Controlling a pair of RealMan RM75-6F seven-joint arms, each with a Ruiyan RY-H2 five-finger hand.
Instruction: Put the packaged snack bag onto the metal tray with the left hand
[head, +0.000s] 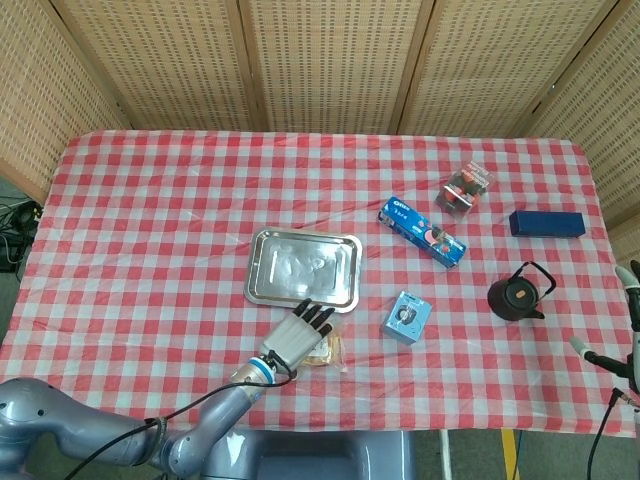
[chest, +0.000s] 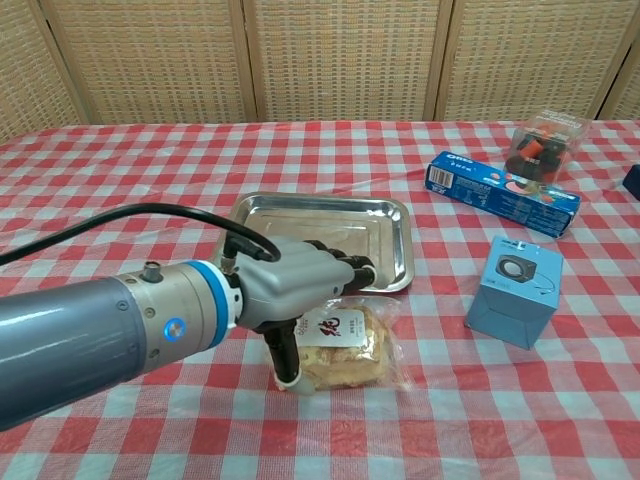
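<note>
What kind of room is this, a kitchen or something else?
Probably a robot test room, not a kitchen: woven wicker screens wall in one red-checked clothed table, where a grey robot left hand reaches among scattered items.
</note>
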